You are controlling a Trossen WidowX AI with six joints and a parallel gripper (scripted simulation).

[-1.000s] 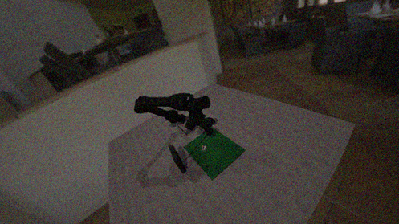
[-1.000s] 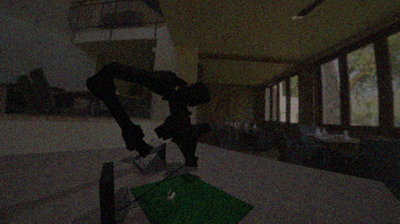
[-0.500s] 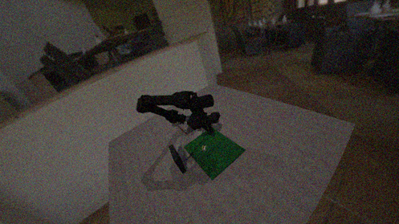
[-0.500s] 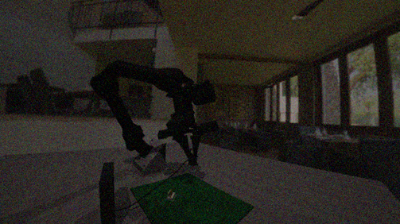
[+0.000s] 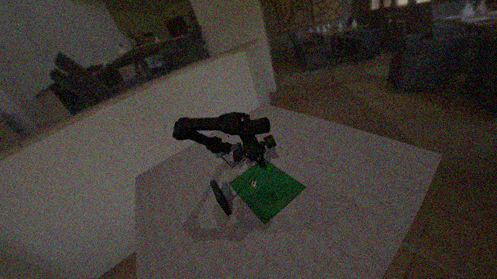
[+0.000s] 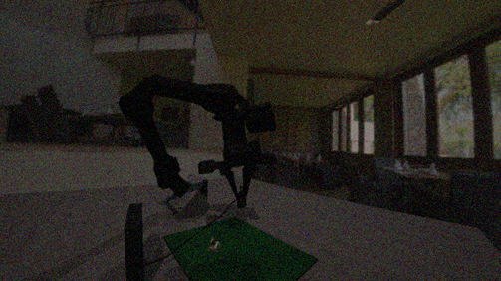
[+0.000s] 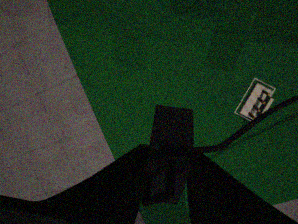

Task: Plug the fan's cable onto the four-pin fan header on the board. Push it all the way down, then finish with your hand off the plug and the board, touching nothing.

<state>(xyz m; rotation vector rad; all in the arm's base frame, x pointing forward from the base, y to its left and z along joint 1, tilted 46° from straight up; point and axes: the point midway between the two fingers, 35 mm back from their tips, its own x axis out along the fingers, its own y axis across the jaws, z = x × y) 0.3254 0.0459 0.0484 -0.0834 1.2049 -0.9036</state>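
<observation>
Black and upright, the fan (image 5: pixel 222 197) (image 6: pixel 135 251) stands at the left on the counter (image 5: pixel 339 212) (image 6: pixel 389 267) (image 7: pixel 45 100), beside the board, presumably so its cable (image 6: pixel 184 243) (image 7: pixel 232 141) can reach. Next, the pale header (image 5: pixel 254 183) (image 6: pixel 217 244) (image 7: pixel 255 100) sits on the green board (image 5: pixel 274 194) (image 6: pixel 245 262) (image 7: pixel 150 60), with no plug on it. Further right, the claw (image 5: pixel 262 164) (image 6: pixel 242 204) (image 7: pixel 168 156) points down near the board's far corner, closed on the dark plug (image 7: pixel 172 127), at the cable's end. Grip judged suitable for pressing downward; alignment over the header remains outstanding.

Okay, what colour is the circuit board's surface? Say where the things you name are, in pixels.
Green; the wrist view shows the circuit board (image 5: pixel 277 194) (image 6: pixel 249 268) (image 7: pixel 150 60) best.
</observation>
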